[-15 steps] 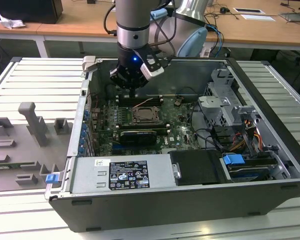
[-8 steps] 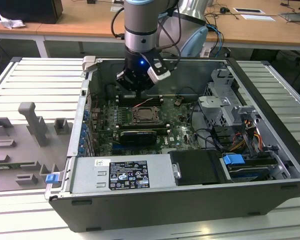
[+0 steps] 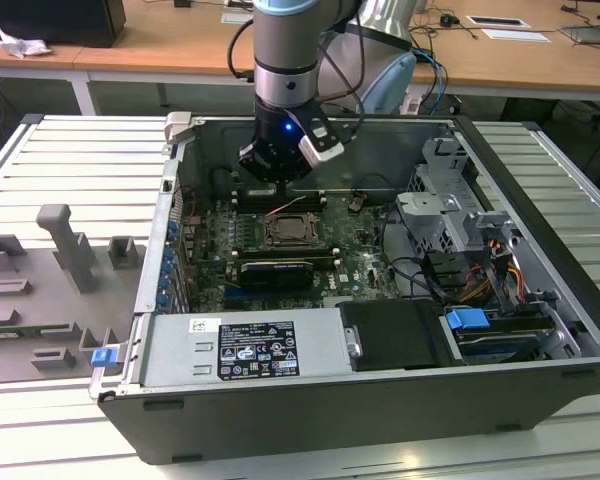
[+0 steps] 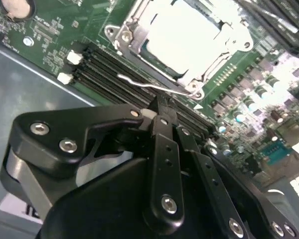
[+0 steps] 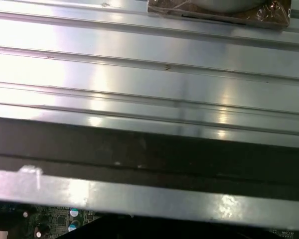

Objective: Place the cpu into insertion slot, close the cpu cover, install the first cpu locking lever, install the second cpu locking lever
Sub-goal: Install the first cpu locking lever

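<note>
The tool hangs inside the open computer case, its black fingers drawn together to a narrow tip; that tip pinches nothing, the thin wire locking lever lying just past it. In the second wrist view the lever is a slim bent rod of bright metal running along the near edge of the insertion slot, just beyond the fingertip. The cpu sits in that slot, a flat pale metal square glaring under the light, and the cpu cover, a thin silver frame with a square window, lies down around it. Between the tool and the slot run long narrow black memory slots with white end clips, set in green circuit board dotted with small parts.

In the exterior view the tool is just behind the slot. Nearer the camera than the tool sits a grey metal power supply bearing a black-and-white label, its print too small to read. To the exterior view's right of the tool are a drive cage and coloured cables with a blue tab. The case rests on a ribbed aluminium desk, its smooth grooved surface also shining in the first wrist view. Grey blocky fixtures stand outside the case.
</note>
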### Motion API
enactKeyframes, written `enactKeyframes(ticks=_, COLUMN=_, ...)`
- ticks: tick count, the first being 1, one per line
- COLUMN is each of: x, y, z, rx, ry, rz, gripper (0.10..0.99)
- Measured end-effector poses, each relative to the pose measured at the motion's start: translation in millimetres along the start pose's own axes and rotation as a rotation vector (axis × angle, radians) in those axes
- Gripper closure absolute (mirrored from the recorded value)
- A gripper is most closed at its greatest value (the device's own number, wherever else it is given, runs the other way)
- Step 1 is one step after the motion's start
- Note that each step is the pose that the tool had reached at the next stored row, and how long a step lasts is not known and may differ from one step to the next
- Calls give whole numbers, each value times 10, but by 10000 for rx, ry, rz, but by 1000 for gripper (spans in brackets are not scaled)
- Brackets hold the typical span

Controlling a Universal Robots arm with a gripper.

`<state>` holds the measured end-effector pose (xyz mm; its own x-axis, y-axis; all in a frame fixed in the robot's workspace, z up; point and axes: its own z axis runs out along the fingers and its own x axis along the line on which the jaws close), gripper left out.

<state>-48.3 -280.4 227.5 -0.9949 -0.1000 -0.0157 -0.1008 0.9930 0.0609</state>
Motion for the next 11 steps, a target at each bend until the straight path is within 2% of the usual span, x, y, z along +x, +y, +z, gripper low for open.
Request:
enactKeyframes(ticks=7, x=-71, y=-9, z=33, rx=4, ry=-8, rz=8, gripper=980)
enactKeyframes(ticks=11, x=-154, y=-19, z=52, rx=3, ry=-12, rz=27, gripper=980)
